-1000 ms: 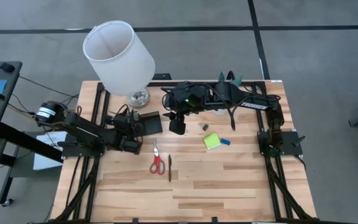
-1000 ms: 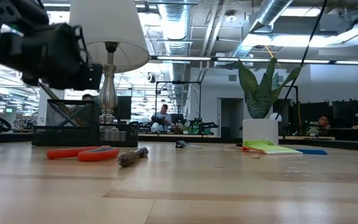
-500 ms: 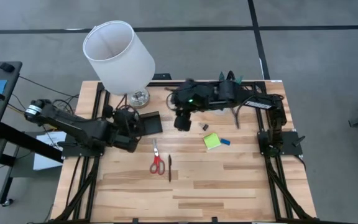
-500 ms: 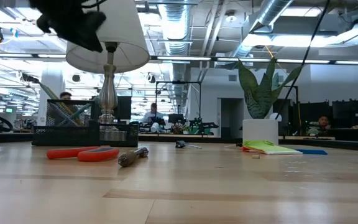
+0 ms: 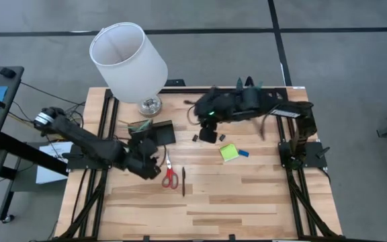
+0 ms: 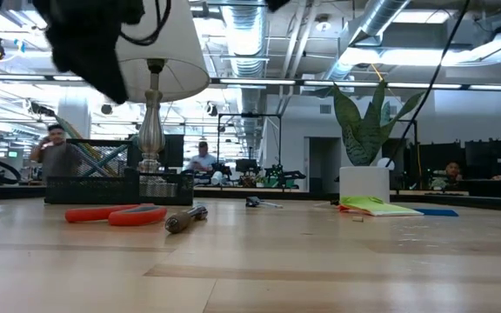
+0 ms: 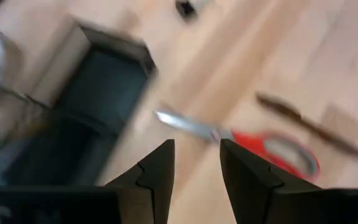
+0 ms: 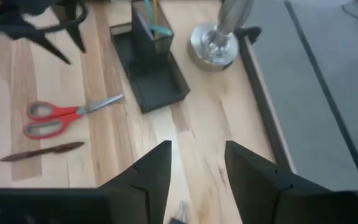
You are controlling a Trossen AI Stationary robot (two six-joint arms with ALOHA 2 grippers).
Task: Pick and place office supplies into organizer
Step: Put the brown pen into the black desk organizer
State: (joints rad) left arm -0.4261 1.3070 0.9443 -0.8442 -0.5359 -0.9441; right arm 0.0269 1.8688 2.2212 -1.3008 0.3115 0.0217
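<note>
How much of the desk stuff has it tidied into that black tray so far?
A few pens already stand in the organizer. Nothing is in hand: the left gripper hangs open above the red-handled scissors, and the right gripper is open and empty over bare table. Left on the wood: the scissors, a dark pen, the green sticky-note pad, the blue eraser and small black clips.

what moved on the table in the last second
The left gripper swung from beside the organizer toward the scissors, jaws open and empty. The right gripper drew back toward the sticky pad, uncovering a binder clip. Supplies and lamp stayed put.
</note>
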